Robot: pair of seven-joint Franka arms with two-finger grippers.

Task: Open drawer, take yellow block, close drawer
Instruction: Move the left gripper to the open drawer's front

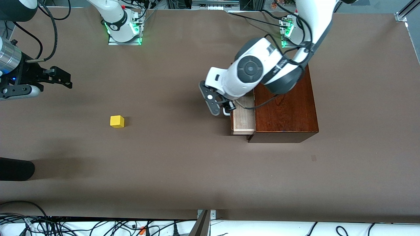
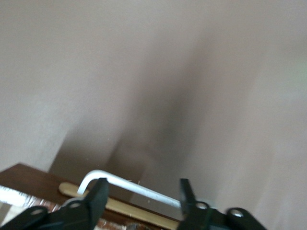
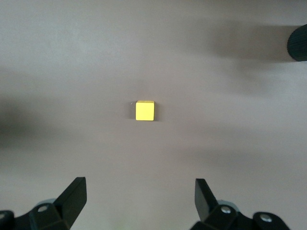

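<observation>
Looking from the front: the drawer (image 1: 243, 118) stands part-way out of the dark wooden box (image 1: 284, 106), its pale tray showing, its front facing the right arm's end of the table.
Front, left gripper: the left gripper (image 1: 224, 105) is at the drawer's front, by the white handle (image 1: 226, 112); from this view I cannot tell whether the fingers clasp it.
Front, yellow block: the yellow block (image 1: 117, 121) sits on the brown table (image 1: 183, 170), well apart from the drawer, toward the right arm's end.
Front, right gripper: the right gripper (image 1: 67, 79) hangs above the table at the right arm's end, with the block nearer the camera than the spot below it; this arm waits.
Left wrist: the two black fingers (image 2: 99, 196) stand spread, one at each side of the handle's (image 2: 129, 188) white bar, with a gap between them; the bar runs across that gap. The drawer's dark front (image 2: 29, 178) and a pale wooden edge lie just under it.
Right wrist: the fingers (image 3: 76, 194) are parted wide and hold nothing. The yellow block (image 3: 145, 110) lies on the bare table, apart from both fingertips.
</observation>
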